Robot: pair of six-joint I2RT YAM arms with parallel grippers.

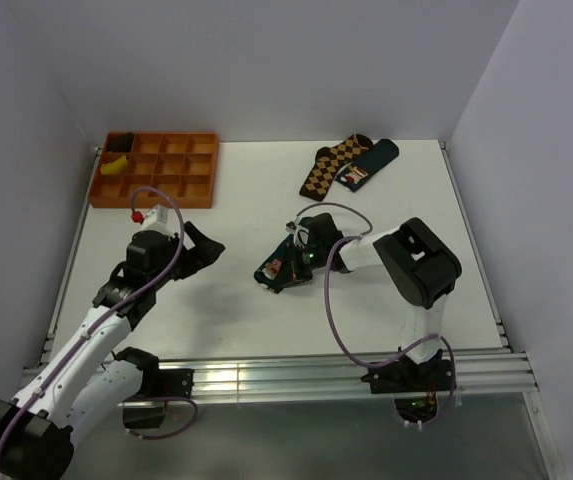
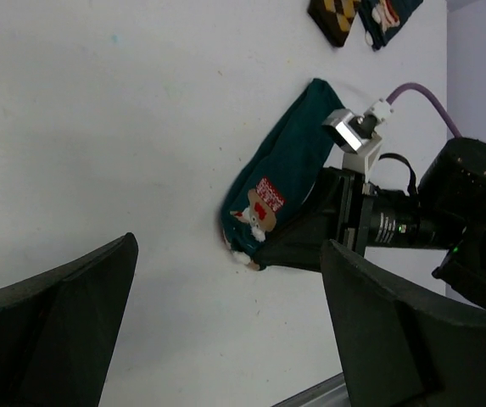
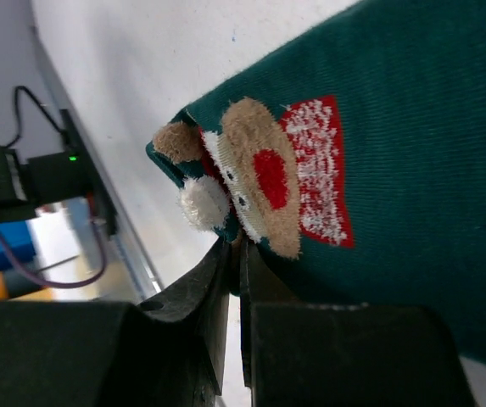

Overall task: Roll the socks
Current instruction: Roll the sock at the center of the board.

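Observation:
One dark teal sock (image 1: 284, 262) with a red, white and brown cartoon patch lies mid-table; it also shows in the left wrist view (image 2: 283, 174) and the right wrist view (image 3: 404, 119). My right gripper (image 1: 278, 272) is shut on this sock's edge beside the patch (image 3: 241, 251). My left gripper (image 1: 202, 250) is open and empty, a little to the sock's left, its fingers (image 2: 56, 322) spread wide above bare table. The second teal sock (image 1: 368, 164) lies flat at the back right.
A brown checkered sock (image 1: 331, 165) lies touching the second teal sock. An orange compartment tray (image 1: 156, 170) stands at the back left with a yellow item (image 1: 116, 165) in one cell. Walls close off the left, back and right.

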